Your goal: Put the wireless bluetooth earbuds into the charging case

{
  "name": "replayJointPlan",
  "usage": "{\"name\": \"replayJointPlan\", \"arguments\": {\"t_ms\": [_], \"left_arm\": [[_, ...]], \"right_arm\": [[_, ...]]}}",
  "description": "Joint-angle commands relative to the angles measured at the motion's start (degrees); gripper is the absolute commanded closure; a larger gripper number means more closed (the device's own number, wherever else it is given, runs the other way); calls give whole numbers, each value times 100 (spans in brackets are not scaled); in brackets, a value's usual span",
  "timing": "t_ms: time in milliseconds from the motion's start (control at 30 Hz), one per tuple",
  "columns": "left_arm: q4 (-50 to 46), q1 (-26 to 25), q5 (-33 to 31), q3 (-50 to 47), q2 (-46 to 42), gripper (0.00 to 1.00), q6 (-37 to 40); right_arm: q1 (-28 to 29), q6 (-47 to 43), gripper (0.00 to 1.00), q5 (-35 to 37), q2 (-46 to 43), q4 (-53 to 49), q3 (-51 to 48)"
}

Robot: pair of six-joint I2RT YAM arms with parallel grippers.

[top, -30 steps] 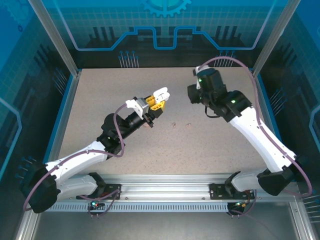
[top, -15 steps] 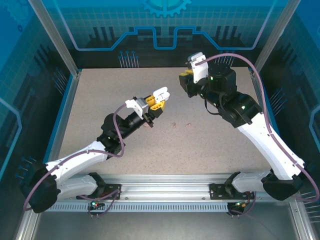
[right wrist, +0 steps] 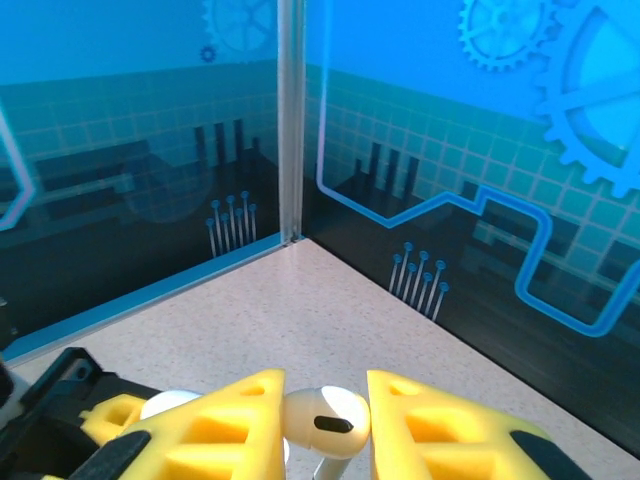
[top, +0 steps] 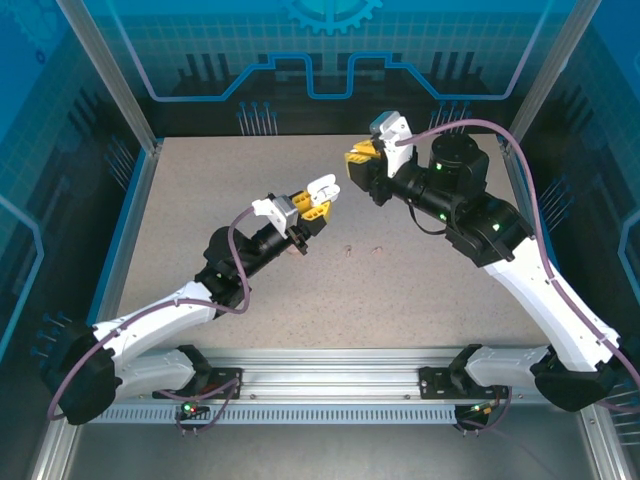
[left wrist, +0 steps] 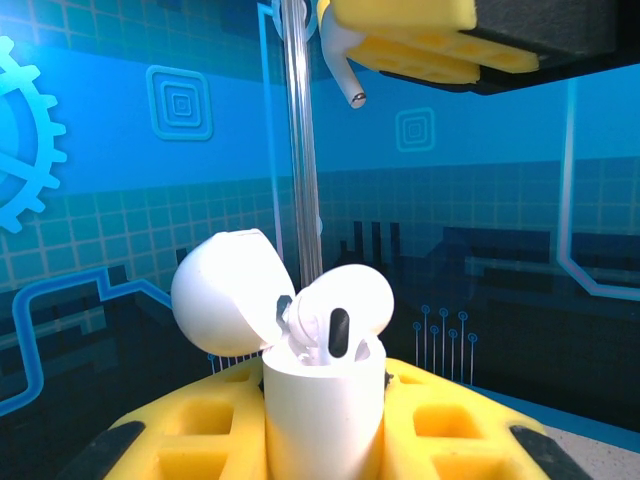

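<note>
My left gripper [top: 316, 201] is shut on the white charging case [left wrist: 322, 415], held upright above the table between yellow fingers [left wrist: 180, 425]. The case's lid [left wrist: 225, 290] is swung open to the left. One white earbud [left wrist: 345, 300] sits in the case mouth, its head standing proud. My right gripper [top: 358, 160] is shut on a second white earbud [right wrist: 325, 420], stem pointing down. In the left wrist view that stem [left wrist: 345, 85] hangs well above the case, with a clear gap between them.
Two tiny pinkish-tan buds [top: 347, 250] [top: 378, 248] lie on the speckled table [top: 200, 200] just right of the left arm's wrist. Glass walls and a corner post [right wrist: 290, 120] close off the back of the table. The left gripper's body [right wrist: 60, 410] shows low in the right wrist view.
The right arm has swung its gripper left and turned it toward the left gripper, carrying the earbud closer to the open case. The left arm and case have stayed still.
</note>
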Motion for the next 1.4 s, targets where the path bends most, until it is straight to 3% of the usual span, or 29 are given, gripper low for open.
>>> {"name": "replayJointPlan", "arguments": {"t_ms": [0,433,1367], "left_arm": [[321,-32,-23,107,-9,100,-136],[270,-33,-23,142,-51,100,-92],[225,-38,14,232,-47,100,-90]], "right_arm": [[65,48,76,-461,50,113,21],[114,92,77,-525,101,225,-325],[480,-39,79,207,-61,747,-977]]}}
